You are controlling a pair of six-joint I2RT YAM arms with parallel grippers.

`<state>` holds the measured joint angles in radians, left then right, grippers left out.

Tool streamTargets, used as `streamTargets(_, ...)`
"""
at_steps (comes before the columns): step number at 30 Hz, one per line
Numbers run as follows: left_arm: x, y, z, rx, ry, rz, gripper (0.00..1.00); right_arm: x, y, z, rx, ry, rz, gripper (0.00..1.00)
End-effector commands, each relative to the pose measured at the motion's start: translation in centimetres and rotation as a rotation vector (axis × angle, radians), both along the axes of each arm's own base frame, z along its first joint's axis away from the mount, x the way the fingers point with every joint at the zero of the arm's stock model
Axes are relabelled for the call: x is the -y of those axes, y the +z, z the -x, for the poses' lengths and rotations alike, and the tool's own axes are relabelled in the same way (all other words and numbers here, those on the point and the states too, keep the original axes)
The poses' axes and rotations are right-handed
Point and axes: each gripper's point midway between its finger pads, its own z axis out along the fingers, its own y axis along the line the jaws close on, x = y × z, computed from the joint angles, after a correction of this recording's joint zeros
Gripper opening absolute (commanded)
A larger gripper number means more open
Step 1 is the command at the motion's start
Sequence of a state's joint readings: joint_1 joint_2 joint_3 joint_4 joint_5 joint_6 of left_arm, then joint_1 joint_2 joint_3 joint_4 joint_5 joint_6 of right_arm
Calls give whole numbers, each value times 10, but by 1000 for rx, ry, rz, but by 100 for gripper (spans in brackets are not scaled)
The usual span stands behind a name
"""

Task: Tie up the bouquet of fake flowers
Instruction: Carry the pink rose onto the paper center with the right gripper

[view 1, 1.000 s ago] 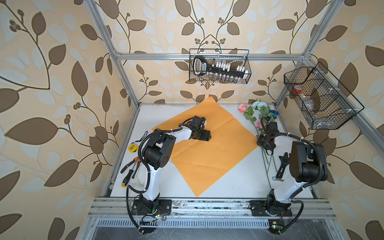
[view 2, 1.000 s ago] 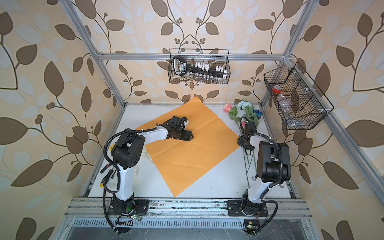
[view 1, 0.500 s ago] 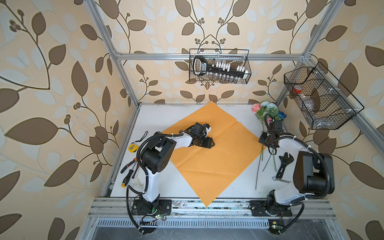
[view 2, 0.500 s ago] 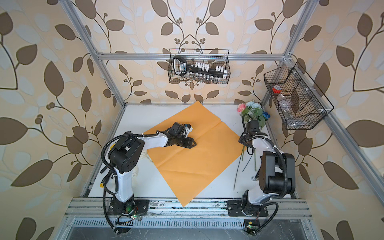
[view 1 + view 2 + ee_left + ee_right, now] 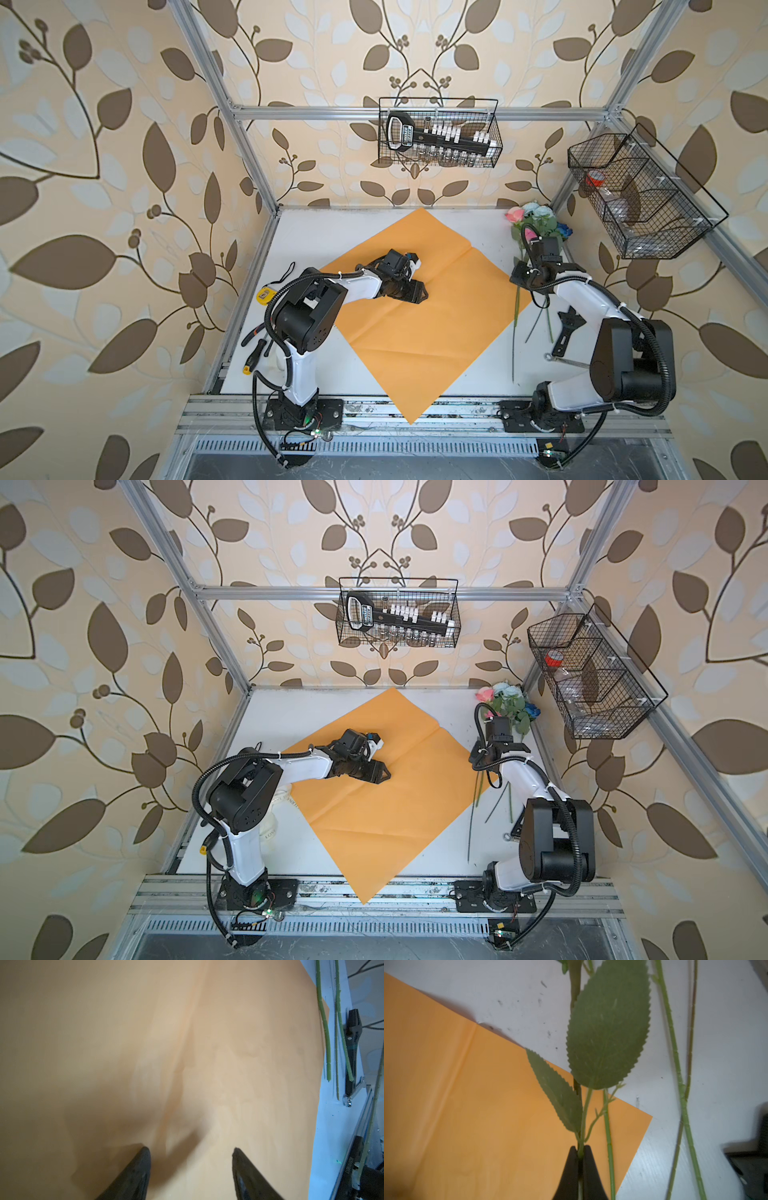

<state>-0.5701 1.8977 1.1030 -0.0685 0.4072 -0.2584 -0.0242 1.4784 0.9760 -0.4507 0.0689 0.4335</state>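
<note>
The bright orange wrapping paper (image 5: 415,332) (image 5: 386,804) lies flat as a diamond on the white table, its front corner over the table's edge. My left gripper (image 5: 419,291) (image 5: 191,1150) is low over the paper's middle, open, with only paper (image 5: 187,1043) between its fingers. The bouquet's pink, pale and blue blooms (image 5: 534,216) (image 5: 505,696) lie in the back right corner. My right gripper (image 5: 580,1148) (image 5: 519,276) is shut on one leafy stem (image 5: 608,1032) at the paper's right corner (image 5: 623,1126). Three more stems (image 5: 675,1053) (image 5: 536,324) lie loose on the table beside it.
A black adjustable wrench (image 5: 567,328) lies right of the stems, near the right arm's base. Hand tools (image 5: 259,349) sit at the table's left edge. A cream ribbon roll (image 5: 270,825) shows partly behind the left arm. Wire baskets hang on the back wall (image 5: 438,137) and right wall (image 5: 640,199).
The paper has slid toward the front edge, and the left gripper has moved the same way over it. The right gripper has risen and the blooms have shifted a little to the right.
</note>
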Motion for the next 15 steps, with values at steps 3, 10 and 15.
streamTargets(3,-9,59,4,119,25,32,73,-67,46,-28,117,138,-90,0)
streamTargets(10,-67,120,-7,292,319,-31,97,-189,62,-65,187,347,-253,0)
streamTargets(15,-112,149,-10,383,478,-116,99,-256,62,-105,204,455,-322,0)
